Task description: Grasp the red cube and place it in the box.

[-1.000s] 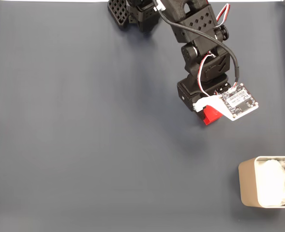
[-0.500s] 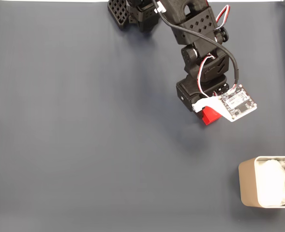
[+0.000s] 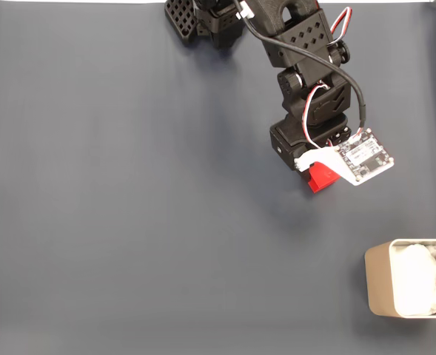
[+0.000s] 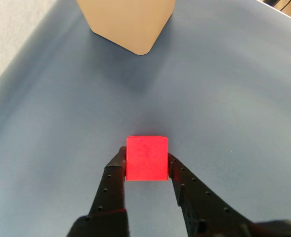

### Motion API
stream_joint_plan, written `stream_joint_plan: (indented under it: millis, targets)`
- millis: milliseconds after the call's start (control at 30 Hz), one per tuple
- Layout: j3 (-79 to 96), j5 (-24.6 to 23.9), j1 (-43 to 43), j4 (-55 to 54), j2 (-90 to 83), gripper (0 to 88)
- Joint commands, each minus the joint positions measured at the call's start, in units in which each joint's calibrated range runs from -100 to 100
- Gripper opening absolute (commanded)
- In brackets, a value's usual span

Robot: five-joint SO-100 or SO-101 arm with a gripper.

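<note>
Arm reaches down from the top centre of the fixed view toward the centre right, black links bent over, red and white wires looped along them, white circuit board on the wrist. My hand (image 4: 146,160) sits at the bottom centre of the wrist view, both black fingers (image 4: 113,185) pointing up the frame, clamped on the red cube (image 4: 146,158), one finger against each side face. Cube's top face is level and square to the camera, showing fully between the tips. In the fixed view the red cube (image 3: 321,177) peeks out just below the white bracket and left of the circuit board (image 3: 364,155), mostly covered by my wrist. Whether it touches the tabletop (image 3: 129,222) or is lifted off it, I cannot tell. Box (image 3: 377,288) is in the lower right corner of the fixed view, well apart from the cube, cut by the frame edge, white lining inside. In the wrist view the box (image 4: 128,22) is at the top centre, rounded beige corner facing me, dark blue-grey tabletop between it and the cube.
</note>
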Motion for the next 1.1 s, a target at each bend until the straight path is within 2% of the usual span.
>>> stream_joint_plan:
  millis: [0, 233, 533, 1067]
  targets:
    - [-1.8, 0.7, 0.6, 0.8, -0.8, 0.3]
    - [-5.0, 0.5, 0.6, 6.7, -5.7, 0.0]
    - [-19.5, 0.2, 0.9, 17.9, -10.4, 0.0]
    - [-37.4, 4.0, 1.4, 19.0, -6.4, 1.2]
